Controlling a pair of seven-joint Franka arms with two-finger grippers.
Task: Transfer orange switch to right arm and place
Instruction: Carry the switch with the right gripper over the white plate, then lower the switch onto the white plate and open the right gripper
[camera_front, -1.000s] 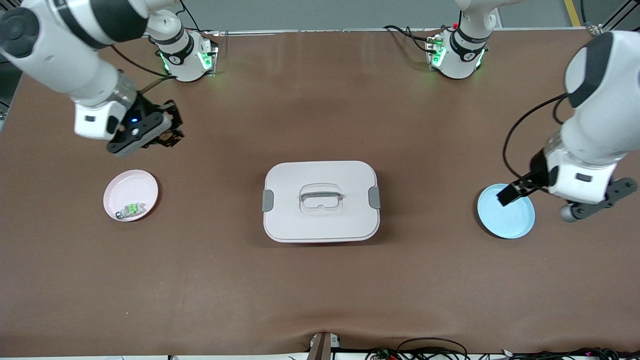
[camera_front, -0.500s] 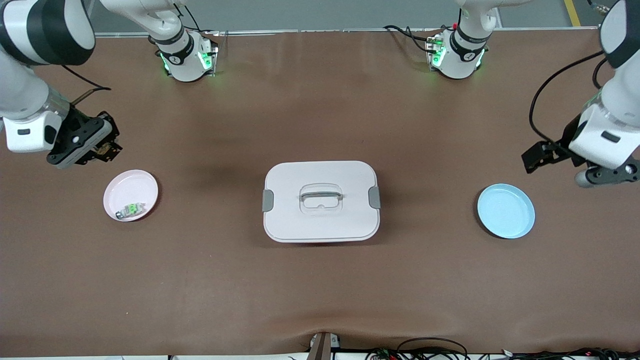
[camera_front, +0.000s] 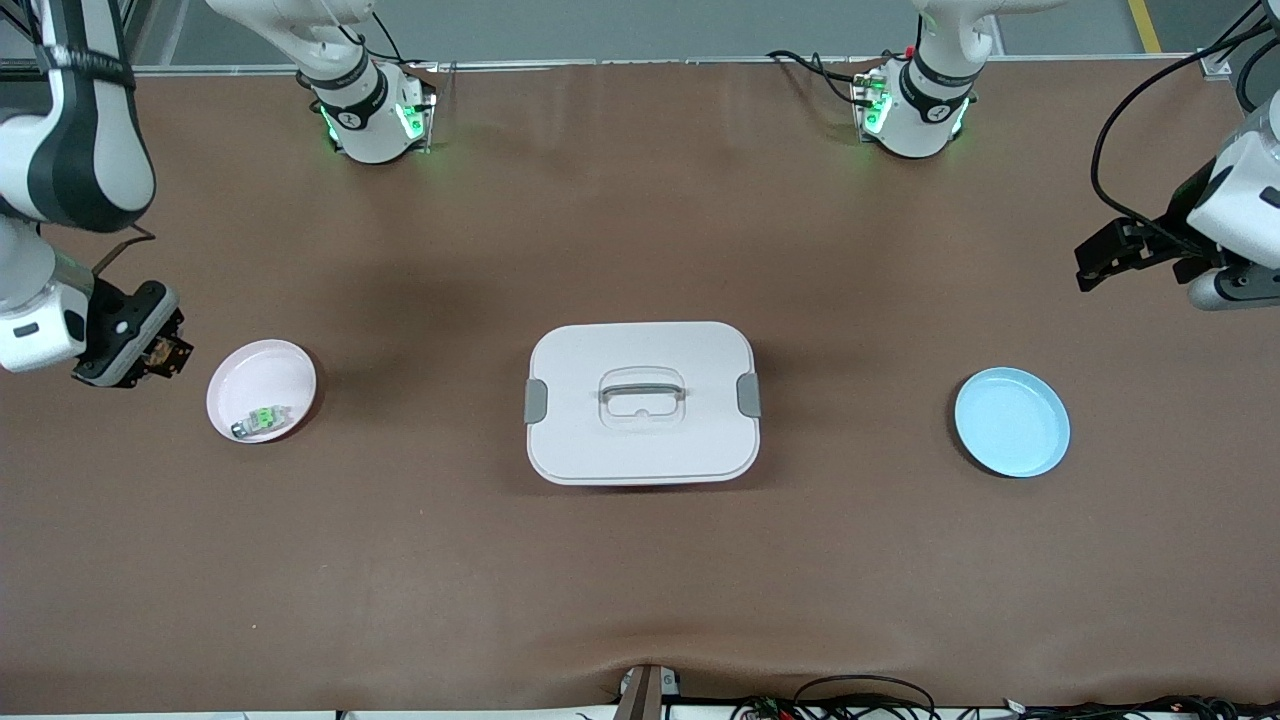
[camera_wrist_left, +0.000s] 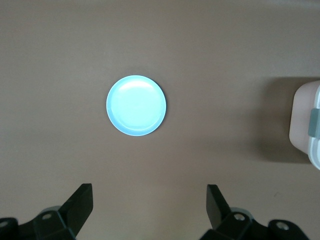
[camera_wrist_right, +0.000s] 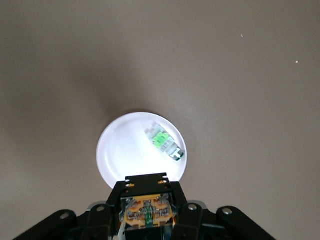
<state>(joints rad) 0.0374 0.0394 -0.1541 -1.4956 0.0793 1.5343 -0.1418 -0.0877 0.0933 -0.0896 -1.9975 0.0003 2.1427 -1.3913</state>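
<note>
The orange switch (camera_wrist_right: 148, 214) was clamped between the fingers of the right gripper (camera_front: 160, 352), at the front view's left edge, beside the pink plate (camera_front: 262, 372). The left gripper (camera_front: 1110, 258), fingers spread apart, was held over bare table at the upper right, above the blue plate (camera_front: 1012, 422).

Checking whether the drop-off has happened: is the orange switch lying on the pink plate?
No. In the right wrist view the pink plate holds only the green-centred component; the orange switch sits between the right gripper's fingers.

The orange switch (camera_wrist_right: 148, 214) sits clamped in the right gripper (camera_wrist_right: 148, 220), its lower part cut off at the right wrist view's edge. In the front view it's visible between the fingers.
</note>
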